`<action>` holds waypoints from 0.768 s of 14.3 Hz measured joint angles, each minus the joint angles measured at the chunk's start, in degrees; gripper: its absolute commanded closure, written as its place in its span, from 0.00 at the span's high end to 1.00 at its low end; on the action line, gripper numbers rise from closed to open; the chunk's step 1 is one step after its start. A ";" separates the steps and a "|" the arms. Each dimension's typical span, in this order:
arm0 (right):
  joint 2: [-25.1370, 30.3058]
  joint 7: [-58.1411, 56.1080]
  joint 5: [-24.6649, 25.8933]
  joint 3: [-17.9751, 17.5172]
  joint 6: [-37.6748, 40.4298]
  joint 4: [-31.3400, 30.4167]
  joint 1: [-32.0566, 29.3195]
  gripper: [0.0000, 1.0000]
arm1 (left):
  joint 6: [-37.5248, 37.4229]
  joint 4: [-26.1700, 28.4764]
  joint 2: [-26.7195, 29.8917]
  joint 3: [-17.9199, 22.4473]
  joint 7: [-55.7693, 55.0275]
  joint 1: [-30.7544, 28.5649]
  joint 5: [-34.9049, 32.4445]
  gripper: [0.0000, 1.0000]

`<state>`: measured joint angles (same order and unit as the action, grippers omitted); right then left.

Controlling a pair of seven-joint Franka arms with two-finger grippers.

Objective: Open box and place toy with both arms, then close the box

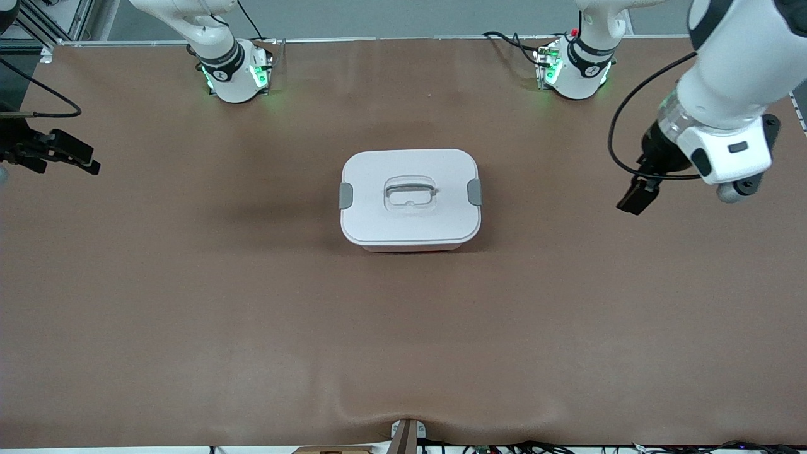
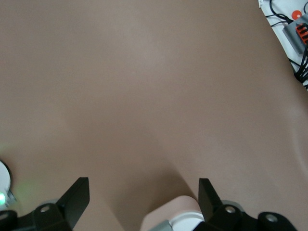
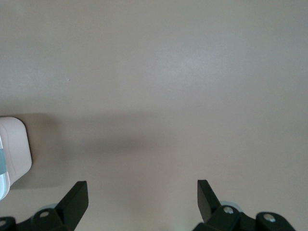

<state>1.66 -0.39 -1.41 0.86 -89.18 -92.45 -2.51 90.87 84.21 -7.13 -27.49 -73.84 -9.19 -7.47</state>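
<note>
The box (image 1: 410, 198) sits shut in the middle of the brown table, white lid on, a grey latch at each end and the recessed handle (image 1: 410, 189) on top. The toy is out of view. My left gripper (image 1: 638, 195) hangs open over bare table toward the left arm's end, well clear of the box. In the left wrist view the gripper (image 2: 143, 192) holds nothing, and a corner of the box (image 2: 178, 211) shows. My right gripper (image 1: 85, 157) hangs open over the right arm's end, also holding nothing (image 3: 142, 192). An edge of the box (image 3: 12, 149) shows in the right wrist view.
The two arm bases (image 1: 233, 72) (image 1: 574, 69) stand at the table edge farthest from the camera. A small clamp (image 1: 406, 435) and cables lie along the nearest edge. A grey plug block (image 2: 298, 31) with cables lies off the mat in the left wrist view.
</note>
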 measured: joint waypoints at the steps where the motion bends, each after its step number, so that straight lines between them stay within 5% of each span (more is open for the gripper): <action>1: 0.00 0.00 0.00 0.00 0.00 0.00 0.00 1.00 | 0.00 -0.05 0.00 0.02 2.87 -0.76 0.01 1.00; 8: 0.00 0.00 0.00 0.00 0.00 0.00 0.00 1.00 | 0.00 -0.26 0.23 0.85 17.82 -1.02 0.01 1.00; 11: 0.00 0.00 0.00 -0.01 0.00 0.00 0.00 1.00 | 0.00 -0.32 1.47 10.14 29.03 4.69 0.02 1.00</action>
<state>1.66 -0.39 -1.41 0.85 -89.18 -92.45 -2.51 90.86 83.88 -5.66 -17.35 -44.81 -4.49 -7.45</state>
